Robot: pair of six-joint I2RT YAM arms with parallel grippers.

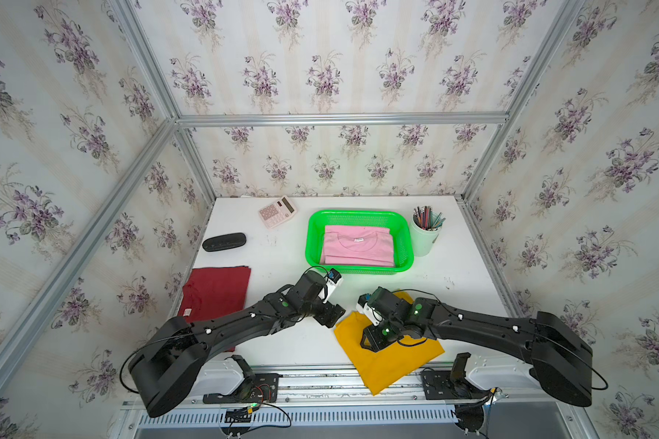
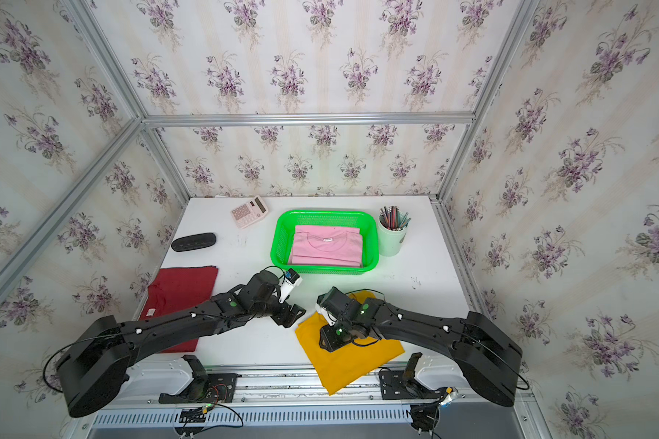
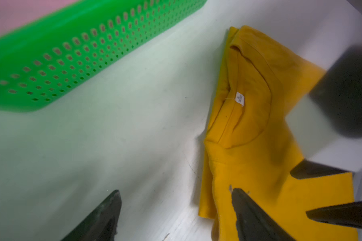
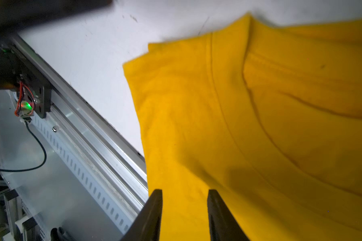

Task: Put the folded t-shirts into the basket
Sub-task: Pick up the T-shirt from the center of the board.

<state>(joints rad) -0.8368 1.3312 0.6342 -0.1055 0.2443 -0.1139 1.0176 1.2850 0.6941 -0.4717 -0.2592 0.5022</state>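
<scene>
Jaws apart, white table (image 1: 458, 263), floral-papered walls (image 1: 322, 161)

The left arm (image 1: 221, 330) and right arm (image 1: 484, 327) are matte black, each widening into a bulky rounded housing at the end farthest from its claw. 2 small white clips (image 1: 208, 331) sit along each arm, and a thin black cable (image 1: 124, 365) loops off each housing. Green lights (image 1: 283, 303) glow just behind the left claw (image 3: 176, 200) and right claw (image 4: 185, 200), beside white camera blocks (image 1: 332, 286). The fingers (image 3: 105, 217) are black tapered wedges. White bases (image 1: 221, 376) carry both arms.
</scene>
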